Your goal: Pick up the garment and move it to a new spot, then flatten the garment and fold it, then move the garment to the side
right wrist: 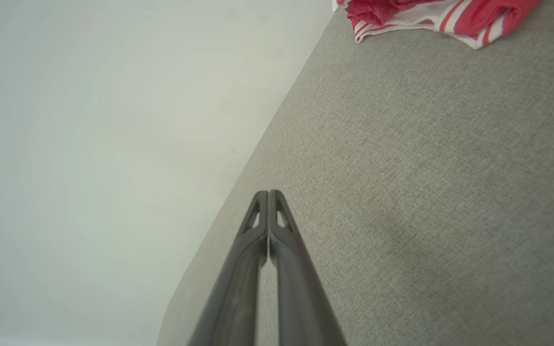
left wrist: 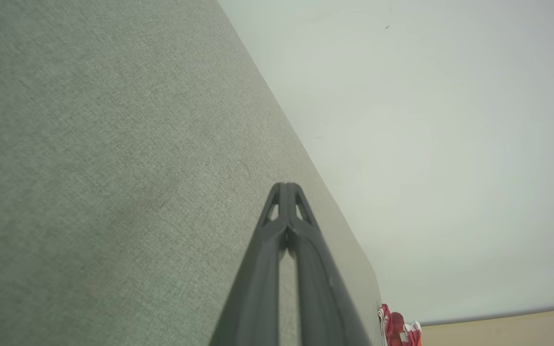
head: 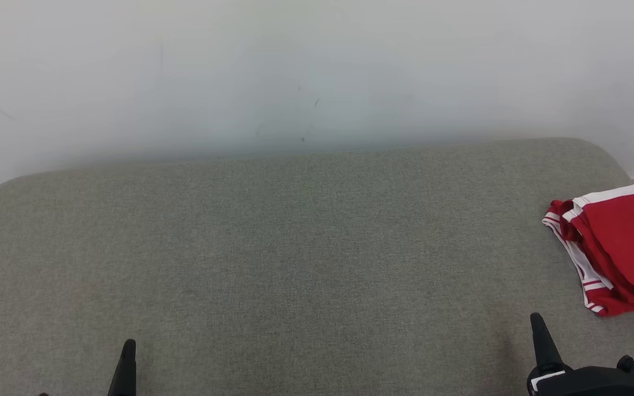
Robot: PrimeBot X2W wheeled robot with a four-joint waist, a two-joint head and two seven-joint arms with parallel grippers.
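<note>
The garment is red with white stripes and lies folded at the far right of the grey-green cushioned surface. Its edge shows at the top of the right wrist view and as a small red patch in the left wrist view. My right gripper stands shut near the lower right, a little below and left of the garment, holding nothing. At the lower left my left gripper is also shut and empty, far from the garment. Both fingertip pairs press together above the fabric.
A pale wall rises behind the surface's rounded back edge. A strip of beige floor shows past the surface's end in the left wrist view. Bare fabric stretches across the middle and left.
</note>
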